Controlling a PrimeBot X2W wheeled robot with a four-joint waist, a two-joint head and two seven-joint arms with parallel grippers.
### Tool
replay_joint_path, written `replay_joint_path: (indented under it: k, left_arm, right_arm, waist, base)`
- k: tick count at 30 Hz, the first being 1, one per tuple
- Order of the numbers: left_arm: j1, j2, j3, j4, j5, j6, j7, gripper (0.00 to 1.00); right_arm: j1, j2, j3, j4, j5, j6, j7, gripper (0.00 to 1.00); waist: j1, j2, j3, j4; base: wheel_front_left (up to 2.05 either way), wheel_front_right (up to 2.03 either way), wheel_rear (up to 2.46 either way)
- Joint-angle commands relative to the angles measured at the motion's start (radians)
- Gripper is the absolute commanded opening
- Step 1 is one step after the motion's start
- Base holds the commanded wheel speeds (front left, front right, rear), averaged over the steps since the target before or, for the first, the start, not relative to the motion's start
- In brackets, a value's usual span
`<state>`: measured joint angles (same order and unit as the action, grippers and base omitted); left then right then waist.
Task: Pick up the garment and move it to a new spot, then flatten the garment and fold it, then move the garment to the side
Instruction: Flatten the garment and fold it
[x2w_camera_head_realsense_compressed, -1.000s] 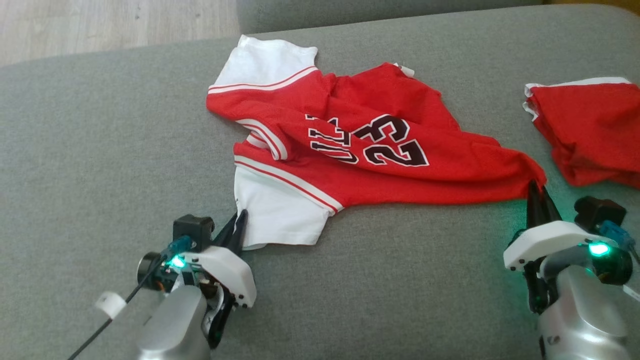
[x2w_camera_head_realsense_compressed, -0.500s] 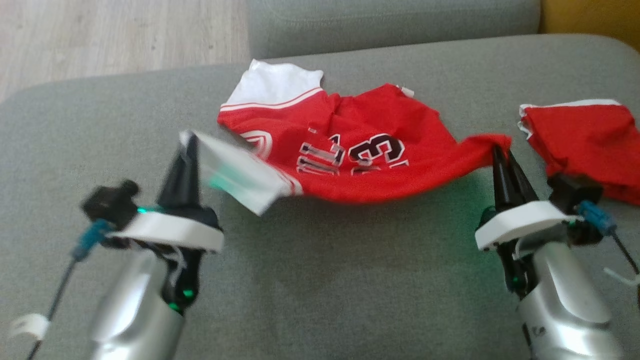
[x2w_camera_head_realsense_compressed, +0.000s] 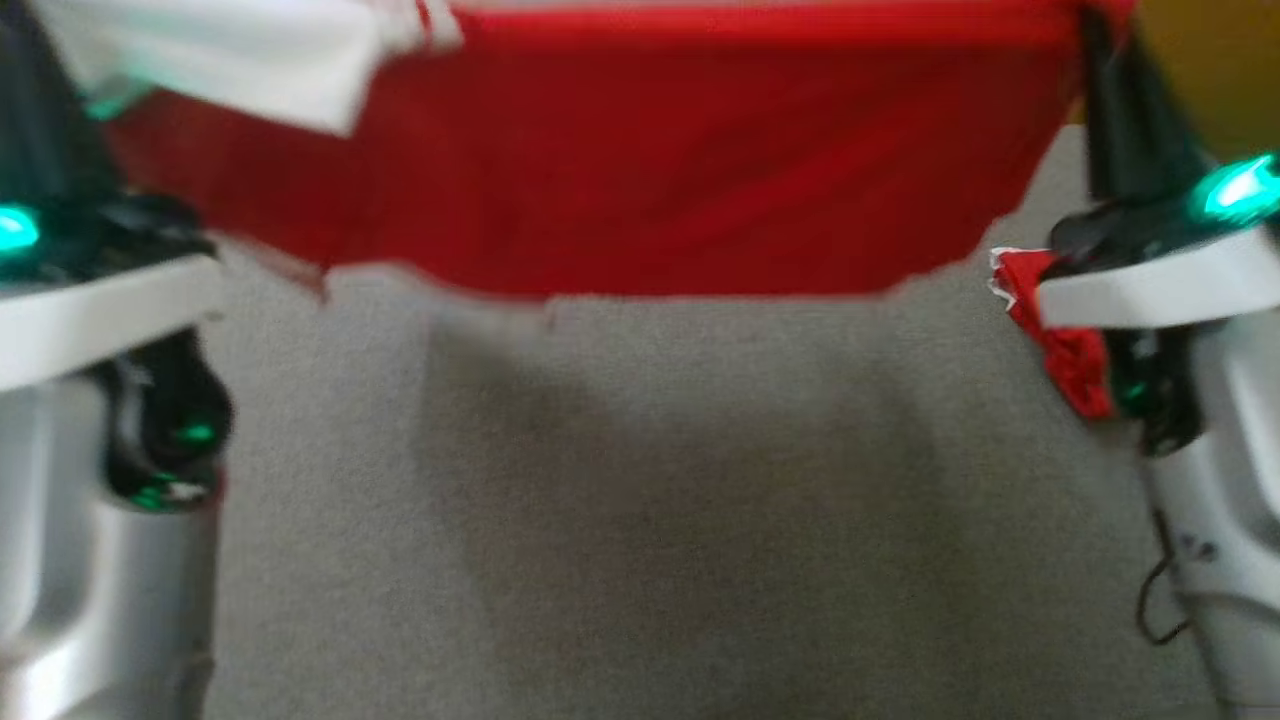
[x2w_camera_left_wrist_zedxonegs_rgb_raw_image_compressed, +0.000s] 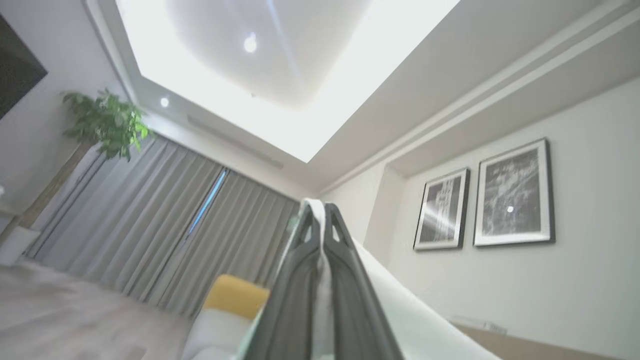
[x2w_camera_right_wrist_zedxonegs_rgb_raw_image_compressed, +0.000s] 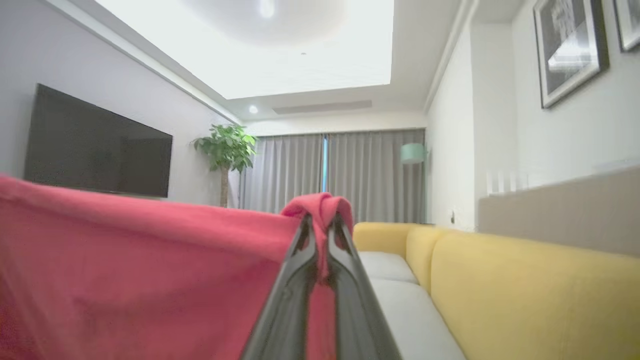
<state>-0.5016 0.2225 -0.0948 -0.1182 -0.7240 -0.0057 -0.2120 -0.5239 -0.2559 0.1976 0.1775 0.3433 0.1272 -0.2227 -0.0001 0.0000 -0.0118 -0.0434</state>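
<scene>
Garment (x2w_camera_head_realsense_compressed: 640, 150): a red jersey, lifted clear of the grey cushion (x2w_camera_head_realsense_compressed: 640, 520) and hanging spread above it between the two claws. The top edge is pulled into a near-straight line. The lower hem hangs loose and uneven over the cushion's far half, with a soft shadow on the cushion beneath. White sleeve (x2w_camera_head_realsense_compressed: 220, 50) droops over the cushion's left side.

Left claw (x2w_camera_left_wrist_zedxonegs_rgb_raw_image_compressed: 320, 207): fingers together, clamped on a thin fold of white cloth that runs up between them to the tips. It points up toward the ceiling.

Right claw (x2w_camera_right_wrist_zedxonegs_rgb_raw_image_compressed: 322, 220): fingers together, clamped on a red corner that bunches over the tips. The rest of the garment stretches away leftward in the right wrist view.

Second red cloth (x2w_camera_head_realsense_compressed: 1065, 350) lies at the cushion's right edge, partly behind the right arm.

Yellow sofa (x2w_camera_right_wrist_zedxonegs_rgb_raw_image_compressed: 500, 280) stands past the cushion's far right corner.

The head view is blurred, so hem detail is uncertain.
</scene>
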Motion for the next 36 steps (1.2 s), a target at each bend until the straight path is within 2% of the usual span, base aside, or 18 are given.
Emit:
replay_joint_path:
  k: [1, 5, 6, 9, 12, 16, 20, 25, 31, 36]
  left_arm:
    - [-0.056, 0.042, 0.051, -0.061, -0.007, 0.013, 0.005, 0.00]
    - [-0.069, 0.050, 0.091, -0.206, -0.025, 0.065, 0.040, 0.00]
    - [-0.074, 0.051, 0.103, -0.266, -0.039, 0.091, 0.069, 0.00]
    - [-0.090, 0.059, 0.112, -0.323, -0.050, 0.126, 0.115, 0.00]
    - [-0.110, 0.081, 0.116, -0.303, -0.041, 0.152, 0.155, 0.00]
    - [-0.149, 0.093, 0.107, -0.221, -0.058, 0.157, 0.198, 0.00]
    - [-0.265, 0.121, 0.084, -0.022, -0.067, 0.123, 0.234, 0.00]
    - [-0.507, 0.167, 0.061, 0.290, -0.034, 0.072, 0.225, 0.00]
    - [-0.795, 0.184, 0.043, 0.586, 0.013, 0.015, 0.133, 0.00]
    - [-0.886, 0.145, 0.005, 0.739, 0.028, -0.044, 0.062, 0.00]
  right_arm:
    - [-0.037, -0.017, 0.015, -0.057, 0.007, 0.003, 0.015, 0.00]
    - [-0.047, -0.053, -0.004, -0.189, 0.004, 0.003, 0.082, 0.00]
    - [-0.038, -0.059, -0.021, -0.251, 0.001, 0.003, 0.124, 0.00]
    - [-0.019, -0.056, -0.053, -0.333, -0.001, 0.003, 0.186, 0.00]
    - [-0.009, -0.044, -0.078, -0.373, -0.013, 0.003, 0.243, 0.00]
    - [-0.020, -0.036, -0.084, -0.346, -0.018, 0.003, 0.304, 0.00]
    - [-0.122, -0.051, -0.050, -0.225, -0.011, 0.003, 0.329, 0.00]
    - [-0.386, -0.046, -0.021, 0.041, 0.039, 0.003, 0.310, 0.00]
    - [-0.729, -0.052, 0.024, 0.377, -0.001, 0.003, 0.178, 0.00]
    - [-0.830, -0.038, 0.032, 0.584, -0.006, 0.003, 0.059, 0.00]
  waist:
    - [0.0001, 0.0000, -0.007, -0.008]
    - [0.0001, 0.0000, -0.013, -0.017]
    - [0.0001, 0.0000, -0.012, -0.018]
    - [0.0001, 0.0000, -0.001, -0.017]
    - [0.0001, 0.0000, 0.020, -0.014]
    - [0.0001, 0.0000, 0.074, -0.008]
    - [0.0001, 0.0000, 0.180, 0.005]
    - [0.0001, 0.0000, 0.321, 0.025]
    - [0.0001, 0.0000, 0.422, 0.055]
    - [0.0001, 0.0000, 0.450, 0.084]
  base:
    - [0.00, 0.00, 0.00]
    - [0.00, 0.00, 0.00]
    - [0.00, 0.00, 0.00]
    - [0.00, 0.00, 0.00]
    - [0.00, 0.00, 0.00]
    - [0.00, 0.00, 0.00]
    - [0.00, 0.00, 0.00]
    - [0.00, 0.00, 0.00]
    - [0.00, 0.00, 0.00]
    - [0.00, 0.00, 0.00]
